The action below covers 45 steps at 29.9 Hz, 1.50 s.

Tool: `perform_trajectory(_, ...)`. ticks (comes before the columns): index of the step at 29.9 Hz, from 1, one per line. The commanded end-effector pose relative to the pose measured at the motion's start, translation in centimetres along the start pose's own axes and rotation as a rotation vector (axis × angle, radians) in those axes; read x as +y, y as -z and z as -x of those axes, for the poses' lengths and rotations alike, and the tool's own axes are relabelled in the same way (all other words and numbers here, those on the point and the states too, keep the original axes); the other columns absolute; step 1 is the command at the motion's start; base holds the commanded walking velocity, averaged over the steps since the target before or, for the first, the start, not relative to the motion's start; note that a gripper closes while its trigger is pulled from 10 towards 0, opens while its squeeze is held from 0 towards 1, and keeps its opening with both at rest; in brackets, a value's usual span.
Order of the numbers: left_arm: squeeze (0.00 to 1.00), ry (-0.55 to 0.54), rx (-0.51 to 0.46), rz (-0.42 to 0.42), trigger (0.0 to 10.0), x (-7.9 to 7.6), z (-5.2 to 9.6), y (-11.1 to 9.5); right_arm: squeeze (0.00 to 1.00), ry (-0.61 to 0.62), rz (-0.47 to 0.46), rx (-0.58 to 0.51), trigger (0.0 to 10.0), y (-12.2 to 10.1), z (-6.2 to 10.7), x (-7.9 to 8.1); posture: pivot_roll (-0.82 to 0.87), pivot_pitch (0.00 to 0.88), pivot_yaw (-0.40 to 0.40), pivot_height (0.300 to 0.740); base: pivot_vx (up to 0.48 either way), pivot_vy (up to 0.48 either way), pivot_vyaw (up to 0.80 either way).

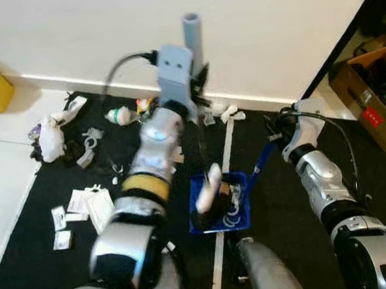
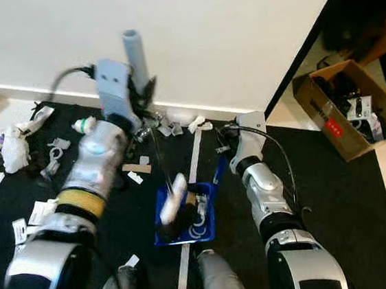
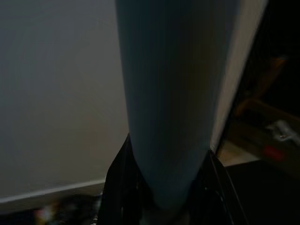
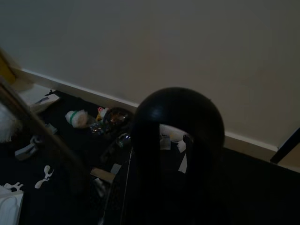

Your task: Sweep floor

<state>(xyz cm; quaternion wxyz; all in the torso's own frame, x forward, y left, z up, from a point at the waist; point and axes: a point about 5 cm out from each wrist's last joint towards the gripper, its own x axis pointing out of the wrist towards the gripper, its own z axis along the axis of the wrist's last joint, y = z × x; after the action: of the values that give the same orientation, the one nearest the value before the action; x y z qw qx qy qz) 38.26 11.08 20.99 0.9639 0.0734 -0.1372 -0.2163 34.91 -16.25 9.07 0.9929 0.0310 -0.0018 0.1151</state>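
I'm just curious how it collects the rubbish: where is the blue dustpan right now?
In the left eye view, the blue dustpan sits on the black mat just ahead of the robot's legs, between its two arms, over the white floor strip, already holding some litter.

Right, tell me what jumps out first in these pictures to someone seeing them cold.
The blue dustpan on the black mat between the arms, already holding litter, draws the eye. The left gripper is shut on the grey broom handle near the white wall, and the right gripper holds the dustpan's handle. Scattered litter lies on the mat to the robot's left.
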Motion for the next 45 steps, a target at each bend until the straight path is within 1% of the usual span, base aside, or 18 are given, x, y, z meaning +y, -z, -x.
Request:
perform_trajectory(1, 0.0, -0.055, 0.008, -0.078, 10.0, 3.2, 1.5, -0.9, 0.0, 0.036, -0.104, 0.113, 10.0, 2.9, 1.3, 0.3, 0.01, 0.18, 0.0, 0.74, 0.0, 0.0, 0.0)
perform_trajectory(2, 0.0, -0.055, 0.008, -0.078, 10.0, 3.2, 1.5, -0.9, 0.0, 0.036, -0.104, 0.113, 10.0, 2.9, 1.3, 0.3, 0.01, 0.18, 0.0, 0.74, 0.0, 0.0, 0.0)
perform_trajectory(3, 0.0, -0.105, 0.028, -0.121, 10.0, 5.4, 2.7, -1.3, 0.0, 0.043, -0.114, 0.11, 10.0, 2.9, 1.3, 0.3, 0.02, 0.173, -0.002, 0.74, 0.0, 0.0, 0.0)
perform_trajectory(4, 0.0, -0.137, 0.043, -0.152, 10.0, 6.8, 3.5, -1.6, 0.0, 0.048, -0.121, 0.107, 10.0, 2.9, 1.3, 0.3, 0.02, 0.173, -0.002, 0.74, 0.0, 0.0, 0.0)
perform_trajectory(5, 0.0, -0.137, 0.043, -0.152, 10.0, 6.8, 3.5, -1.6, 0.0, 0.048, -0.121, 0.107, 10.0, 2.9, 1.3, 0.3, 0.02, 0.173, -0.002, 0.74, 0.0, 0.0, 0.0)
perform_trajectory(6, 0.0, -0.195, 0.109, -0.246, 10.0, 9.9, 5.8, -2.0, 0.0, 0.067, -0.14, 0.102, 10.0, 2.8, 1.2, 0.0, 0.03, 0.167, -0.006, 0.74, 0.0, 0.0, 0.0)
perform_trajectory(7, 0.0, -0.195, 0.109, -0.246, 10.0, 9.9, 5.8, -2.0, 0.0, 0.067, -0.14, 0.102, 10.0, 2.8, 1.2, 0.0, 0.03, 0.167, -0.006, 0.74, 0.0, 0.0, 0.0)
perform_trajectory(9, 0.0, -0.225, 0.158, -0.276, 10.0, 11.4, 7.4, -2.1, 0.0, 0.08, -0.153, 0.099, 10.0, 2.7, 1.2, -0.3, 0.04, 0.163, -0.01, 0.74, 0.0, 0.0, 0.0)
perform_trajectory(12, 0.0, -0.239, 0.184, -0.239, 10.0, 11.7, 8.5, -1.5, 0.0, 0.096, -0.173, 0.091, 10.0, 2.4, 1.1, -0.6, 0.05, 0.157, -0.015, 0.74, 0.0, 0.0, 0.0)
perform_trajectory(14, 0.0, -0.233, 0.177, -0.187, 10.0, 11.2, 8.8, -1.0, 0.0, 0.106, -0.183, 0.085, 10.0, 2.3, 1.0, -0.8, 0.06, 0.154, -0.018, 0.74, 0.0, 0.0, 0.0)
perform_trajectory(16, 0.0, -0.21, 0.167, -0.099, 10.0, 9.7, 9.2, 0.6, 0.0, 0.132, -0.208, 0.068, 10.0, 1.9, 0.9, -1.2, 0.06, 0.152, -0.021, 0.74, 0.0, 0.0, 0.0)
perform_trajectory(18, 0.0, -0.203, 0.183, -0.082, 10.0, 8.9, 9.5, 1.4, 0.0, 0.148, -0.227, 0.057, 10.0, 1.7, 0.8, -1.4, 0.05, 0.143, -0.021, 0.74, 0.0, 0.0, 0.0)
perform_trajectory(20, 0.0, -0.217, 0.212, -0.071, 10.0, 8.3, 9.9, 2.5, 0.0, 0.177, -0.26, 0.035, 10.0, 1.3, 0.6, -1.8, 0.05, 0.137, -0.02, 0.74, 0.0, 0.0, 0.0)
perform_trajectory(26, 0.0, -0.288, 0.269, -0.066, 10.0, 8.1, 11.1, 4.4, 0.0, 0.209, -0.31, -0.032, 10.0, 0.0, 0.3, -2.6, 0.05, 0.121, -0.014, 0.74, 0.0, 0.0, 0.0)
perform_trajectory(27, 0.0, -0.295, 0.314, -0.09, 10.0, 8.1, 11.9, 5.2, 0.0, 0.221, -0.326, -0.061, 10.0, -0.4, 0.2, -3.0, 0.04, 0.118, -0.011, 0.74, 0.0, 0.0, 0.0)
perform_trajectory(37, 0.0, -0.372, 0.365, -0.093, 10.0, 8.9, 13.8, 6.0, 0.0, 0.265, -0.357, -0.187, 10.0, -2.4, 0.3, -4.6, 0.05, 0.109, -0.005, 0.74, 0.0, 0.0, 0.0)
perform_trajectory(43, 0.0, -0.408, 0.362, -0.05, 10.0, 8.9, 14.1, 6.3, 0.0, 0.272, -0.376, -0.249, 10.0, -3.4, 0.3, -5.2, 0.06, 0.117, -0.009, 0.74, 0.0, 0.0, 0.0)
perform_trajectory(45, 0.0, -0.414, 0.366, -0.027, 10.0, 8.4, 14.2, 6.7, 0.0, 0.274, -0.448, -0.285, 10.0, -3.7, 0.3, -5.7, 0.06, 0.117, -0.01, 0.74, 0.0, 0.0, 0.0)
